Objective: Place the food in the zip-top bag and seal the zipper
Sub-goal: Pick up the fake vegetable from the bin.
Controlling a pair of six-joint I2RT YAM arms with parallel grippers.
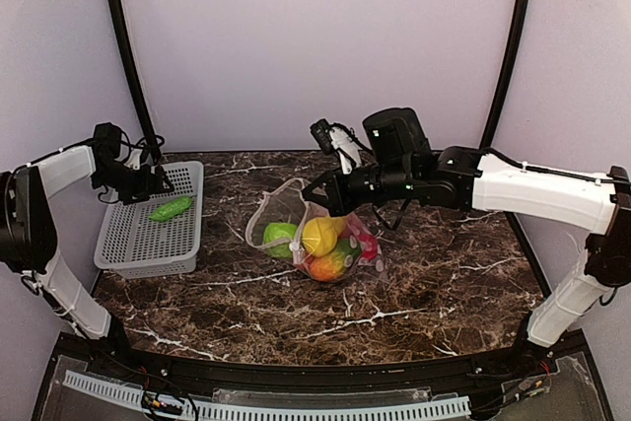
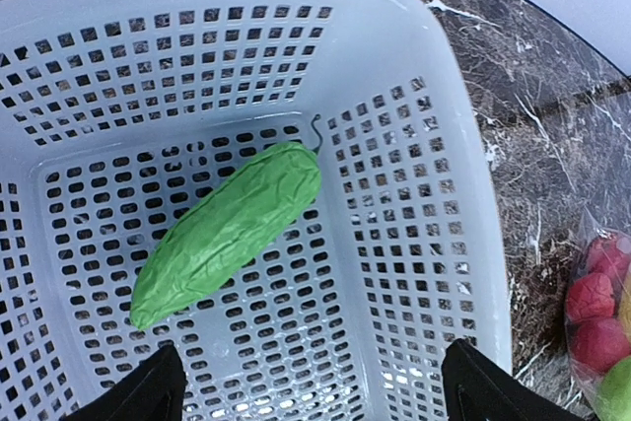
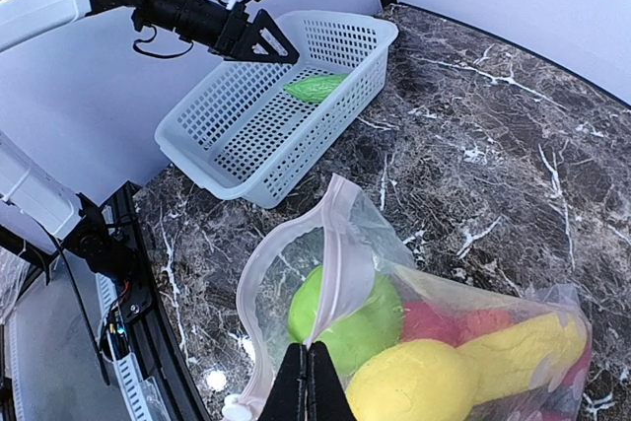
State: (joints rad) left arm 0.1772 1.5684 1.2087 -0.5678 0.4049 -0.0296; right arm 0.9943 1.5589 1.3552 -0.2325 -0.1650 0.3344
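Left jaws spread, green food [image 2: 229, 234] seemingly ahead

This is a robot test cell. Plain walls [image 1: 315, 36] and black poles [image 1: 123, 46] stand behind the marble-patterned table [image 1: 444, 273]; a slotted cable duct [image 1: 266, 407] lines its near edge.

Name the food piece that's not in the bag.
The green bitter melon, lying alone in the white basket; every other piece sits inside the bag.
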